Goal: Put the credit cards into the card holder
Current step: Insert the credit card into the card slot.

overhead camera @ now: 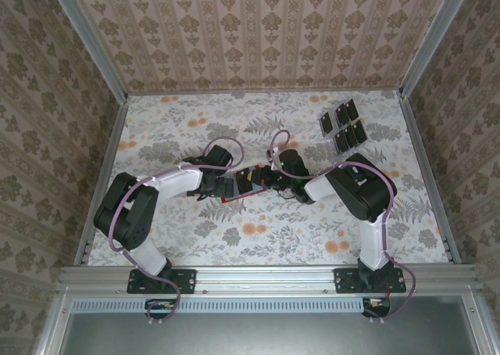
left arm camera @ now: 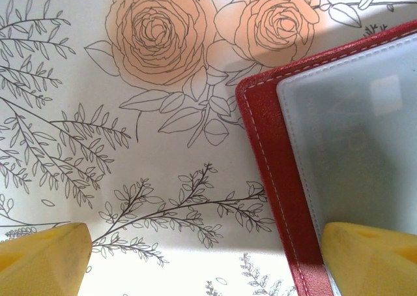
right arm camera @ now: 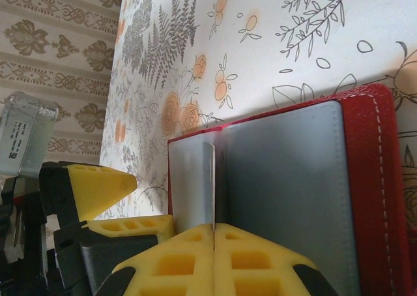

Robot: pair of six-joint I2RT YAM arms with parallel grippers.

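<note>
top: high, looks down on table (overhead camera: 258, 238) | both wrists: close on card holder (left arm camera: 352, 146)

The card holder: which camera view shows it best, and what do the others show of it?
Right wrist: the card holder lies open, its grey pockets and red border plain. Left wrist shows one corner; top external, a small red sliver, mostly hidden.

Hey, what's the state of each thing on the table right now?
card holder: open, lying flat.
left gripper: open, one finger over the card holder.
right gripper: shut on thin card.
thin card: held edge-on above the card holder.
loose cards: flat on the table.
</note>
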